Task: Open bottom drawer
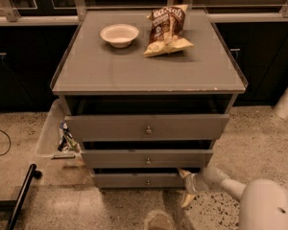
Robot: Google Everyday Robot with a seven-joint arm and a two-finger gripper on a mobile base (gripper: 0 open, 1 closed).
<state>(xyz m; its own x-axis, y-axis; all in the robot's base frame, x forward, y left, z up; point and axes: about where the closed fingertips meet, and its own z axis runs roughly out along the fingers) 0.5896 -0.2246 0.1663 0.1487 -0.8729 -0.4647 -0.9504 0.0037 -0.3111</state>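
The bottom drawer [134, 180] is the slimmest, lowest grey front of the cabinet, with a small round knob [147, 181] at its centre. It stands slightly out, with a dark gap above it. My gripper [185, 187] is low at the drawer's right end, reaching in from the lower right. Its fingers are apart: the upper fingertip [184, 173] sits at the drawer front's top right corner and the lower one hangs near the floor. It holds nothing.
The middle drawer [146, 158] and top drawer [146, 127] also stand slightly out. A white bowl [119, 34] and a chip bag [166, 30] lie on the cabinet top. A clear bin [53, 133] stands to the left, and a black bar [21, 195] lies on the floor.
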